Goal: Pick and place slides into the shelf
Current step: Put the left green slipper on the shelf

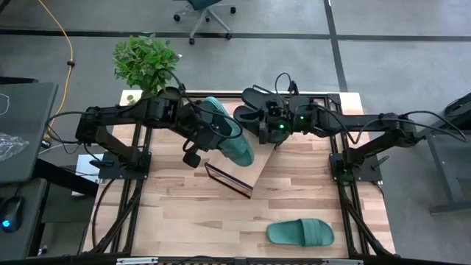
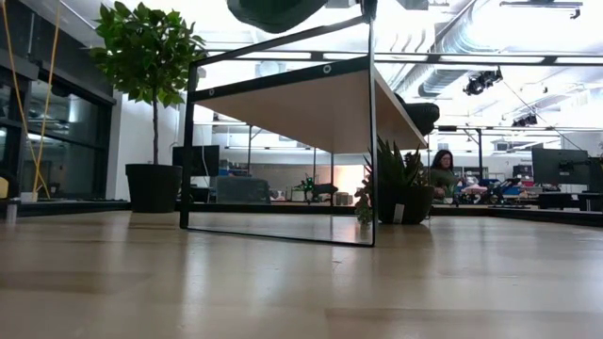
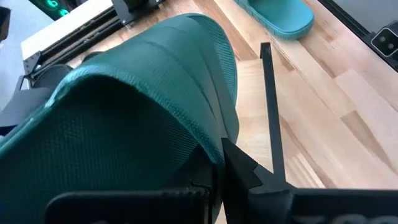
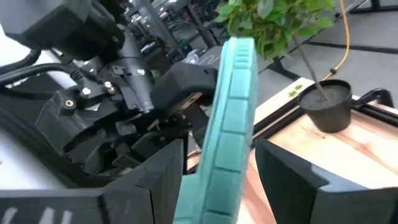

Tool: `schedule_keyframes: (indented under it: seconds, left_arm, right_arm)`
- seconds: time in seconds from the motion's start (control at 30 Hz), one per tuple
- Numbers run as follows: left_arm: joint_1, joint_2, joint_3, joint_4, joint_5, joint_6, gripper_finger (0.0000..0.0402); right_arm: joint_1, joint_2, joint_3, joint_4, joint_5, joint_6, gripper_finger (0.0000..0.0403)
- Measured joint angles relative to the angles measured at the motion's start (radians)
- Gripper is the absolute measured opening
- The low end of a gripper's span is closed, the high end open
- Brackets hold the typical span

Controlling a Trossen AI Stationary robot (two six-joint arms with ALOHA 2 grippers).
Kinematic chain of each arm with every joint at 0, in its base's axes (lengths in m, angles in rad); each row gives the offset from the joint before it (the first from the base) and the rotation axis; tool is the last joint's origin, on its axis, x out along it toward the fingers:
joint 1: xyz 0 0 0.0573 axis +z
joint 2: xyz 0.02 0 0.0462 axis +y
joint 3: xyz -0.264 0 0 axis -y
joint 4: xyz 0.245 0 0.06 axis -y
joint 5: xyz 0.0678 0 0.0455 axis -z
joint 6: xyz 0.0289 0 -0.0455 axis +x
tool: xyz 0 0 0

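A teal slide hangs tilted in the air above the shelf, with my left gripper shut on it from the table's left. My right gripper reaches in level from the right and is open. Its fingers stand on either side of the slide's thin sole, and whether they touch it does not show. Two black slides lie under my right arm by the shelf's far end. A second teal slide lies flat on the table near the front edge. My left gripper holds the teal slide at its left side, about midway along it. The textured teal rubber runs down between the shut fingers and hides which part they pinch. The fingers slant down from the table's left. The slide is lifted clear and tilted, above the shelf.
The shelf's dark frame bar runs just below the held slide. A potted plant stands at the table's far left corner. Bare wood lies between the shelf and the front teal slide. A person sits in the room behind.
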Motion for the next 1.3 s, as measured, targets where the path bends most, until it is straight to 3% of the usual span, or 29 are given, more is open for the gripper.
schedule_keyframes:
  seconds: [0.47, 1.3]
  left_arm:
    - [0.0, 0.085, 0.0, 0.034, 0.03, 0.024, 0.0001]
    - [0.0, 0.089, 0.0, 0.069, 0.053, 0.078, 0.0001]
  right_arm:
    - [-0.014, 0.018, 0.0, -0.024, -0.02, 0.0, 0.0193]
    - [-0.023, 0.017, 0.0, -0.095, -0.014, 0.011, 0.0193]
